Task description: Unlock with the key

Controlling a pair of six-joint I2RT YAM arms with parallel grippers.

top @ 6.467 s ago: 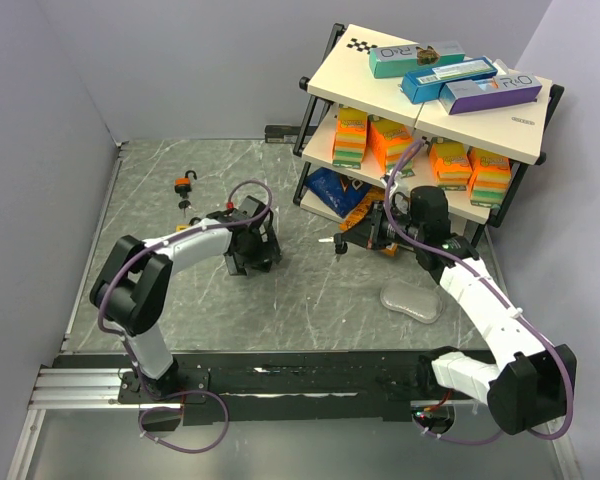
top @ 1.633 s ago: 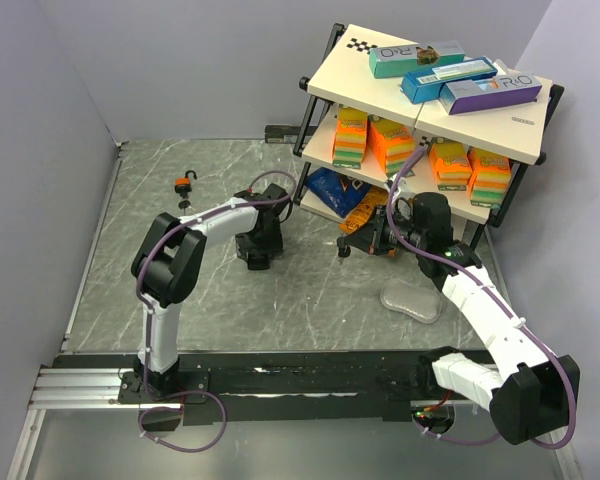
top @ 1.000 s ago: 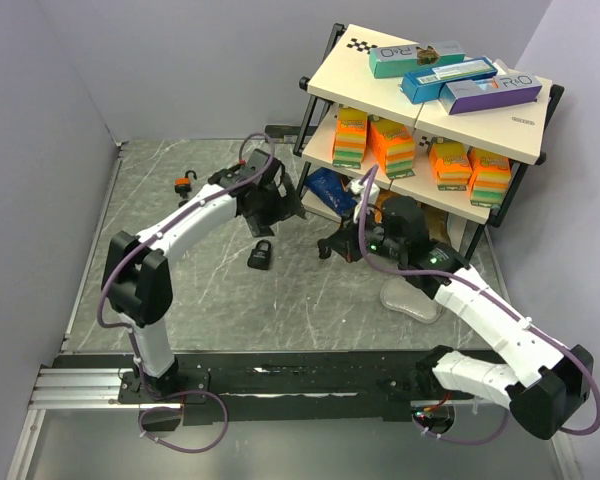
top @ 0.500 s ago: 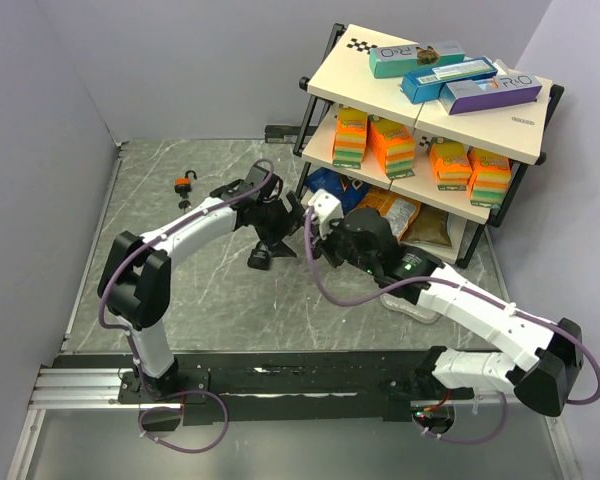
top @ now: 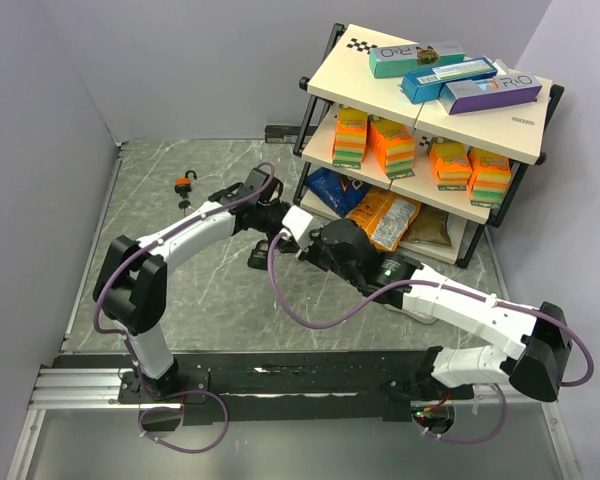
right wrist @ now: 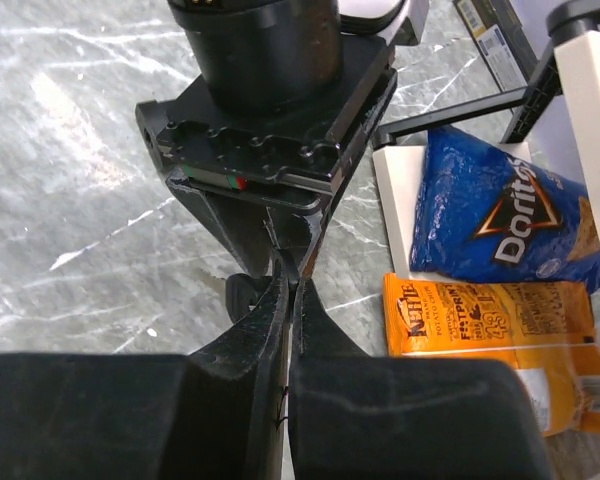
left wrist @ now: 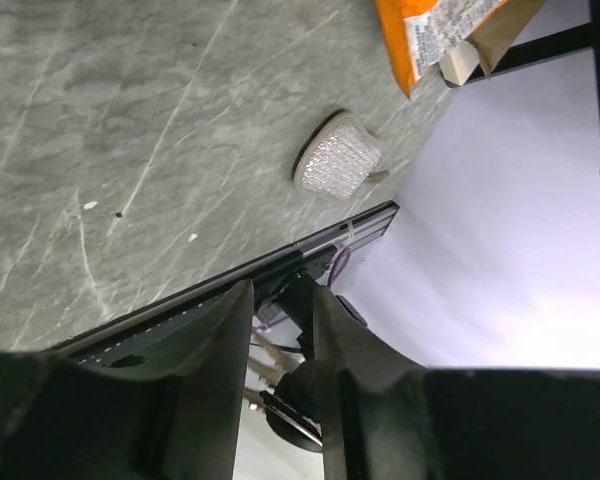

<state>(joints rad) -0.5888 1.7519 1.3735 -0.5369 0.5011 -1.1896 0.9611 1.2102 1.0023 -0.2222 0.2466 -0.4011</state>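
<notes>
A black padlock point(top: 259, 258) lies on the grey table, loose from both grippers; the dark lump point(right wrist: 242, 295) in the right wrist view is the key's head. My right gripper point(top: 290, 226) point(right wrist: 291, 275) is shut on the key point(right wrist: 287, 256), of which the dark head shows. My left gripper point(top: 283, 216) point(right wrist: 287, 262) faces it head-on, above the padlock. Its fingers point(left wrist: 220, 340) stand narrowed on either side of the right gripper's tips. Whether they touch the key is hidden.
A small orange padlock point(top: 185, 182) lies at the back left. A black shelf rack point(top: 420, 95) with boxes and chip bags point(right wrist: 480, 320) stands at the right. A clear glittery lump point(left wrist: 338, 165) lies on the table by the right arm.
The right arm has swung left with the key until its tips meet the left gripper. The left gripper rose and its fingers narrowed. The black padlock stayed put.
</notes>
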